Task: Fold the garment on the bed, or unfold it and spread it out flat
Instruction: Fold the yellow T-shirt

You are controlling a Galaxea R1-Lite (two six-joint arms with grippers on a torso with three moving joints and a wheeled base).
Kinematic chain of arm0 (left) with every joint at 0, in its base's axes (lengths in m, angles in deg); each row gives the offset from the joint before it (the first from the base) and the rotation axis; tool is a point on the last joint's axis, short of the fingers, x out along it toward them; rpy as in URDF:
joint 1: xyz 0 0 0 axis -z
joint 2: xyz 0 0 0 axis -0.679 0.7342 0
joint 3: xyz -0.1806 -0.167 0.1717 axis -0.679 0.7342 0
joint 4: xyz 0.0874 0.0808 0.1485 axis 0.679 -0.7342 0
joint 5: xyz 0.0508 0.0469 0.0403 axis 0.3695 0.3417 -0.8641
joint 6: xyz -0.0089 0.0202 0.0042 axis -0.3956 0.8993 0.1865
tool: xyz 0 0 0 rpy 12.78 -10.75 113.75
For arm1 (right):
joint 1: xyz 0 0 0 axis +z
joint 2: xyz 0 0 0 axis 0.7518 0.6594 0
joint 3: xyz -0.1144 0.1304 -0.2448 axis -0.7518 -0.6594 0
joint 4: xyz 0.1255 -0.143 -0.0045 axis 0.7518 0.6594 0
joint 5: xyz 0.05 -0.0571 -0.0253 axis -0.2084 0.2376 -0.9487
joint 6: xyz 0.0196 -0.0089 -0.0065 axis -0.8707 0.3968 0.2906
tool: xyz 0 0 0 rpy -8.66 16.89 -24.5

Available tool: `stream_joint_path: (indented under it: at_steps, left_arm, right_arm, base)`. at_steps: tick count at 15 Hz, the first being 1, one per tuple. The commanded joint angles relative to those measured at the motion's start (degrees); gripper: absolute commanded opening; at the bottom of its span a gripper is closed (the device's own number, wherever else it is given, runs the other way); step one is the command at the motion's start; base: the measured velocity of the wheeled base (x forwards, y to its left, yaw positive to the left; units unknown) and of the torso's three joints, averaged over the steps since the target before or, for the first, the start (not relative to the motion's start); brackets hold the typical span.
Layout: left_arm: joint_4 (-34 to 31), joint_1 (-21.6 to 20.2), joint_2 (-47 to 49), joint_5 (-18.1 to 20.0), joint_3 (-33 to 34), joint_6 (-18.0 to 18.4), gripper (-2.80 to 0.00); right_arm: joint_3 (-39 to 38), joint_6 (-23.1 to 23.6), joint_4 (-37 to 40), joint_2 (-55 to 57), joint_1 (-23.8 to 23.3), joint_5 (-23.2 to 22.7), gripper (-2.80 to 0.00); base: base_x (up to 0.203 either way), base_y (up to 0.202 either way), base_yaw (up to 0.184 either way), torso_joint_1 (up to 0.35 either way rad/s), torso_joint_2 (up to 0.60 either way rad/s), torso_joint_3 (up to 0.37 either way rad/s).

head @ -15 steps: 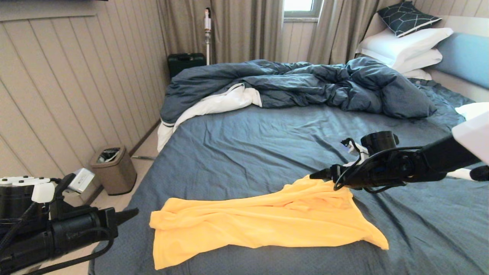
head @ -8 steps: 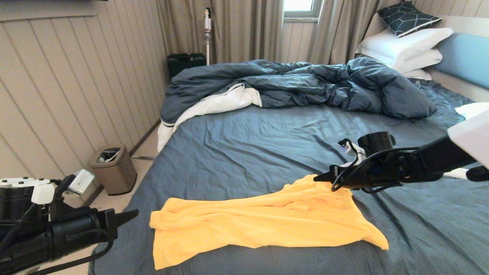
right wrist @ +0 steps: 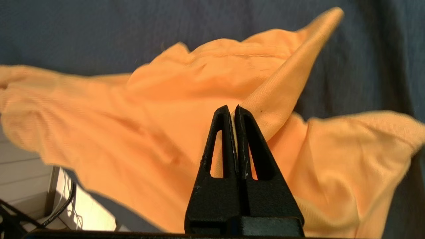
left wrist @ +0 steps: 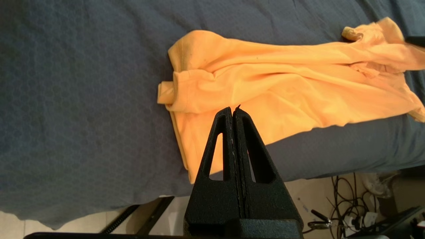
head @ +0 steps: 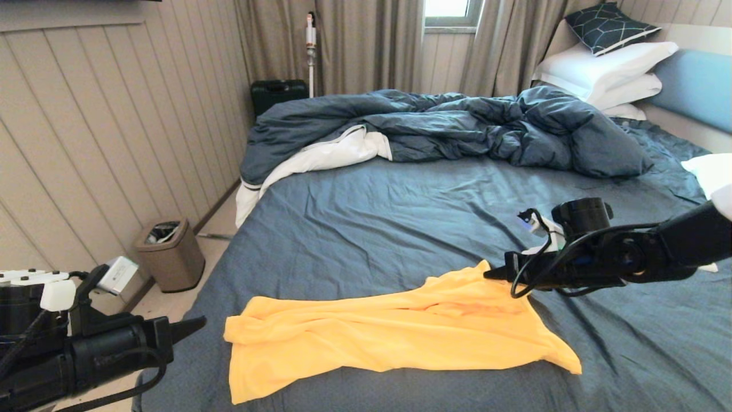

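Observation:
The yellow garment [head: 389, 332] lies crumpled in a long band across the near part of the bed [head: 400, 217]. My right gripper [head: 490, 273] is at the garment's far right corner, shut on a pinch of its fabric [right wrist: 282, 96], which stretches up to the fingertips in the right wrist view [right wrist: 233, 108]. My left gripper [head: 200, 322] hangs shut and empty just off the bed's near left edge, short of the garment's left end [left wrist: 186, 86]. No neck tag shows.
A rumpled blue duvet [head: 457, 123] with a white underside covers the far half of the bed. White pillows [head: 606, 68] lean on the light blue headboard [head: 695, 86]. A brown bin [head: 168, 252] stands on the floor at the left, by the wall.
My right gripper has moved to the right and slightly down, drawing the garment's far corner with it. The left arm has barely moved.

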Motion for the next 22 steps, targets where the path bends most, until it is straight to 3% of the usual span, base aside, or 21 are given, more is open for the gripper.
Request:
stream_joint_path:
  at_steps: [1, 7, 11, 12, 19, 22]
  left_arm:
    - [0.5, 0.0, -1.4, 0.1, 0.9, -0.4, -2.80]
    - [0.1, 0.0, -2.6, 0.4, 1.4, -0.4, -2.80]
    - [0.0, 0.0, -1.8, 1.4, 1.6, -0.6, -2.80]
    - [0.0, 0.0, -1.8, 1.5, 1.6, -1.0, -2.80]
    - [-0.1, 0.1, -2.2, 1.6, 1.5, -2.1, -2.80]
    - [-0.4, 0.1, -2.6, 0.9, 0.8, -3.7, -2.80]
  right_arm:
    - [-4.6, 0.2, -0.8, -5.2, -0.1, -0.3, -2.80]
    - [-20.3, 3.4, -16.2, -7.2, -0.8, -0.2, -2.80]
    - [-21.5, 3.6, -16.4, -6.3, -2.6, 0.0, -2.80]
    - [-21.6, 3.7, -16.4, -5.7, -2.6, 0.1, 0.00]
    - [-15.2, 2.2, -15.5, -9.0, -2.8, -0.2, 0.00]
    - [-5.7, 0.8, -7.0, -9.3, -2.7, 0.1, 0.00]
  base:
    - [0.000, 0.000, 0.000, 0.000, 0.00, 0.000]
    - [0.000, 0.000, 0.000, 0.000, 0.00, 0.000]
    - [0.000, 0.000, 0.000, 0.000, 0.00, 0.000]
    - [0.000, 0.000, 0.000, 0.000, 0.00, 0.000]
    - [0.000, 0.000, 0.000, 0.000, 0.00, 0.000]
    - [0.000, 0.000, 0.000, 0.000, 0.00, 0.000]
